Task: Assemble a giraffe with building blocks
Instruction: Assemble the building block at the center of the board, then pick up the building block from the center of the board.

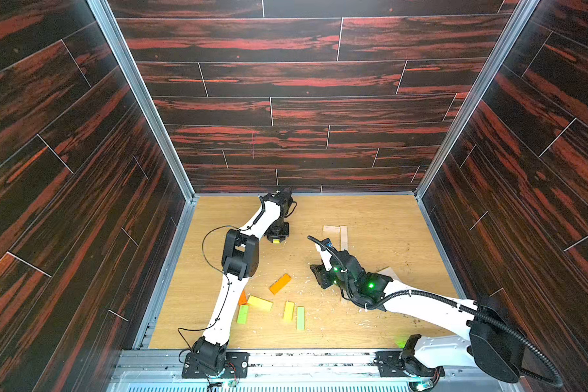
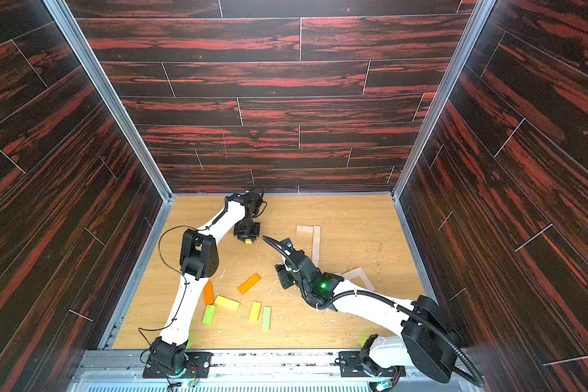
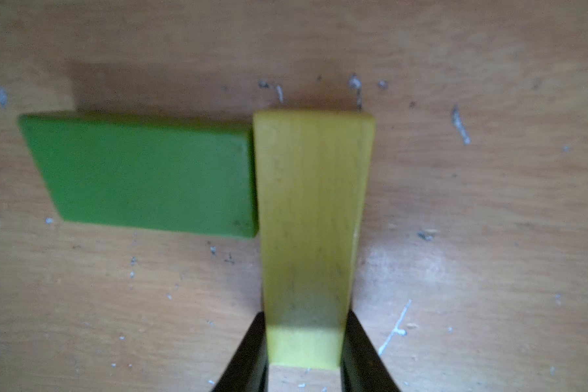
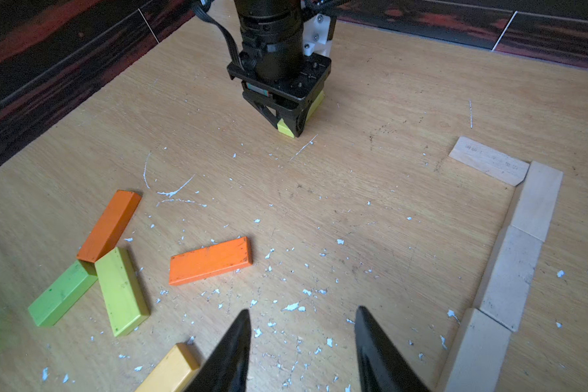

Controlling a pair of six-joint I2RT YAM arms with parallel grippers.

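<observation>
Centred in the left wrist view, a yellow plank [image 3: 311,210] was held in the closed left gripper [image 3: 305,320], touching a green plank [image 3: 146,173]; placement was judged underway, with gentle release needed next.

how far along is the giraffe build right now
Done: several pale planks lie end to end in an L-shaped row, and a green block lies flat on the floor. In hand: the left pincer is shut on a yellow block right beside that green one, while the right pincer is open and empty. Left: six loose coloured blocks are unplaced, so most of the build is probably ahead.
</observation>
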